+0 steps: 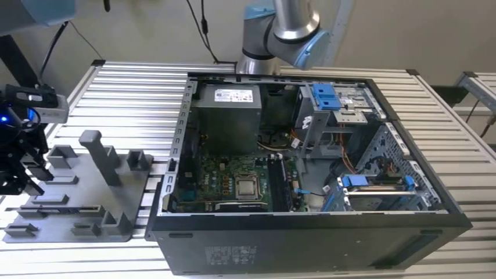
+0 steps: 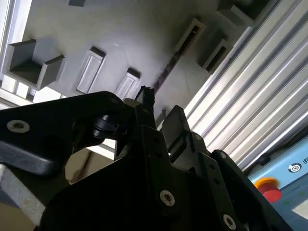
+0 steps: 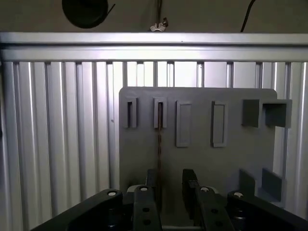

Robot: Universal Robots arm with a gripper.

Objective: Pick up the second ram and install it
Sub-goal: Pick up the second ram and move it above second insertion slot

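An open computer case sits beside a grey slotted tray on a slatted table.

Matt plastic beside ribbed bare metal

The table is made up of ribbed, silvery metal slats with a dull sheen. The holder tray is seen as smooth matt grey plastic, the gripper as matt black with bright metal screws, and the computer case as dark matt metal.

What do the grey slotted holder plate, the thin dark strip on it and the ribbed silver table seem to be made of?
The grey slotted holder plate looks like matte plastic: uniform dull grey, no glare. The thin dark strip, seen edge-on, is probably circuit board; its brownish edge suggests so. The ribbed silver table looks like aluminium profiles: bright metallic sheen.
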